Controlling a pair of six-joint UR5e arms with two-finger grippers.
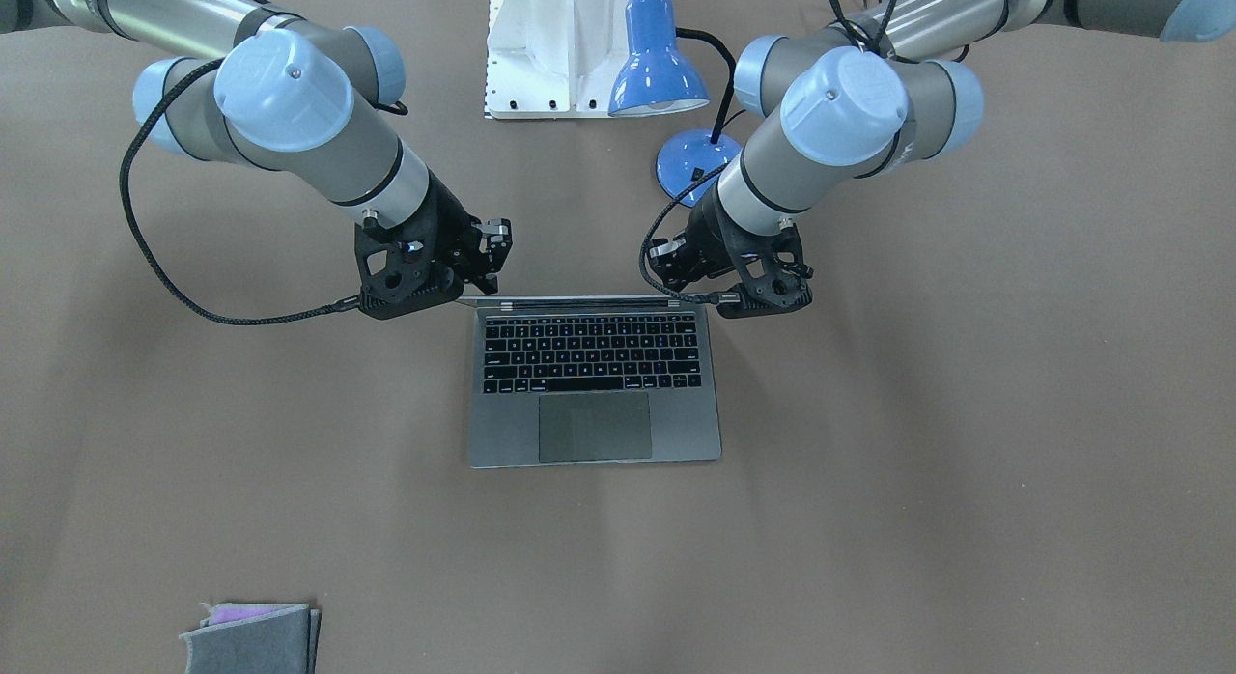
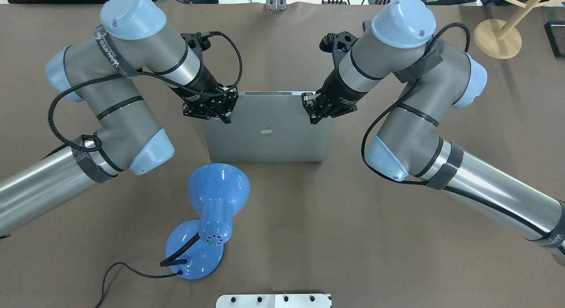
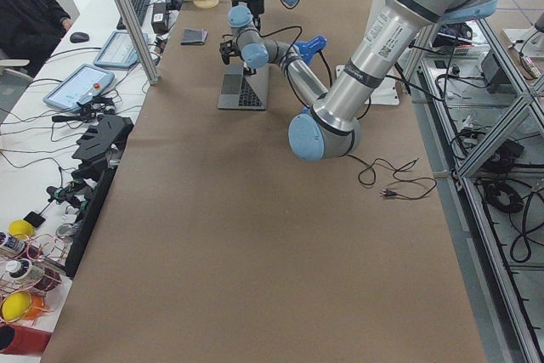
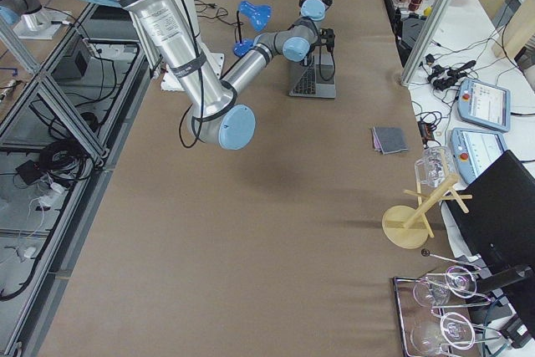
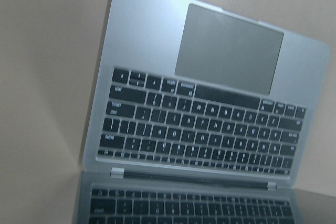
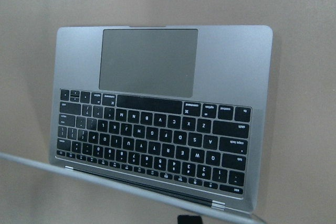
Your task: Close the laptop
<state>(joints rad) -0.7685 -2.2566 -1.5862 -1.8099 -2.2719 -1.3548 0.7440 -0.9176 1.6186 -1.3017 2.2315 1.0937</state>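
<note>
The space-grey laptop stands open in the middle of the table, its lid near upright with the apple logo facing the robot. My left gripper is at the lid's top corner on the robot's left and looks shut. My right gripper is at the other top corner and also looks shut. In the front-facing view the left gripper and the right gripper sit just behind the lid's top edge. The left wrist view shows the keyboard, and the right wrist view the trackpad.
A blue desk lamp stands between the robot and the laptop, its cable trailing to the left. A white mounting plate is at the robot's base. A grey folded cloth lies at the far table edge. A wooden stand is far right.
</note>
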